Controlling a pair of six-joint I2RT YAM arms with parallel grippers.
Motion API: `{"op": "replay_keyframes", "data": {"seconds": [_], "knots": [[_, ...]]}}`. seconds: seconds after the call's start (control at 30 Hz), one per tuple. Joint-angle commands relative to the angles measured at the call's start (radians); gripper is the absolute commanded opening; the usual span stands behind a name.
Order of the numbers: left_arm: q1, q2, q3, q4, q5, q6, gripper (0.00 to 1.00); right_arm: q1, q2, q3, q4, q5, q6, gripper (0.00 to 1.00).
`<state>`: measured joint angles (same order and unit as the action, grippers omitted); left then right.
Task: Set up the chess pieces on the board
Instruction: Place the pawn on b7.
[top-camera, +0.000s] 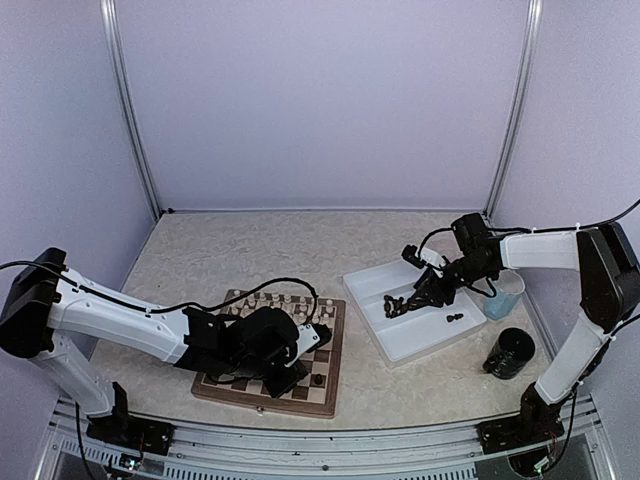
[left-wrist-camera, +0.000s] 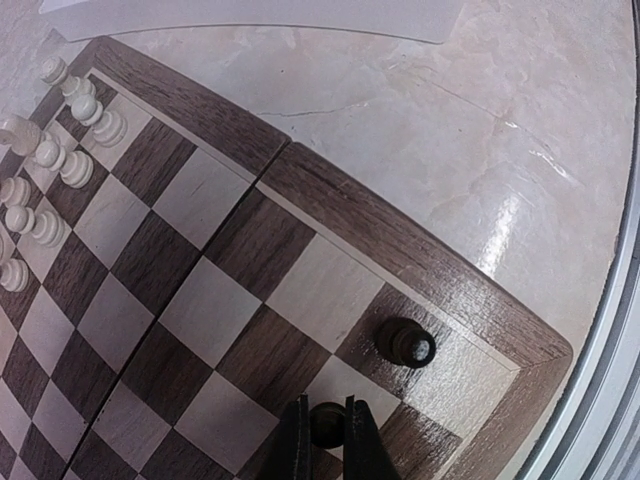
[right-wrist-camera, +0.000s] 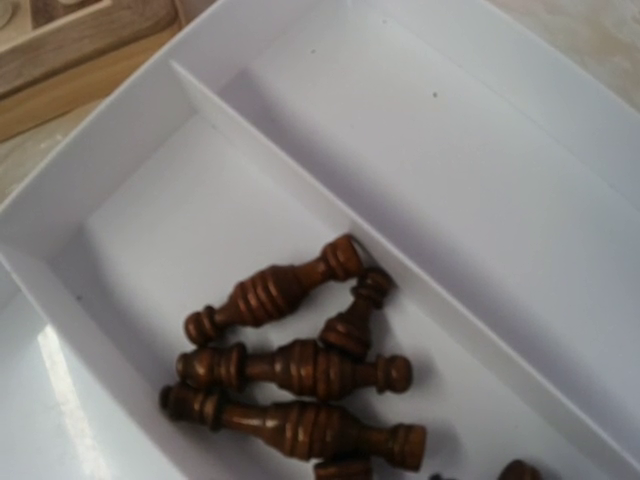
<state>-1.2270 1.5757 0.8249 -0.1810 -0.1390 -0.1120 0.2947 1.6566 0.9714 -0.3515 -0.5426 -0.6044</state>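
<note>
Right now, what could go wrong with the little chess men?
1. The left hand grips a small dark brown chess piece close beside another dark piece standing near the corner of the checkered wooden board; a sideways nudge could topple it.
2. In the white plastic tray, the dark turned pieces lie touching in a heap, so the right hand might catch two or slip.

Top camera looked down from behind, catching the board (top-camera: 265, 405) and the tray (top-camera: 410, 335). Left wrist peered close at board, right into tray.
</note>
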Motion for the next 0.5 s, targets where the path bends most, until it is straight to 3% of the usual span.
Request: {"op": "replay_keyframes", "data": {"seconds": [0.0,0.47], "knots": [[-0.016,-0.004,-0.006,0.035,0.003,-0.006,0.03,-0.012,0.000,0.021,-0.019,-0.011,-0.001,0.47],[-0.032,0.022,-0.010,0.027,-0.042,-0.017,0.10,-0.012,0.008,0.025,-0.025,-0.020,-0.002,0.47]]}}
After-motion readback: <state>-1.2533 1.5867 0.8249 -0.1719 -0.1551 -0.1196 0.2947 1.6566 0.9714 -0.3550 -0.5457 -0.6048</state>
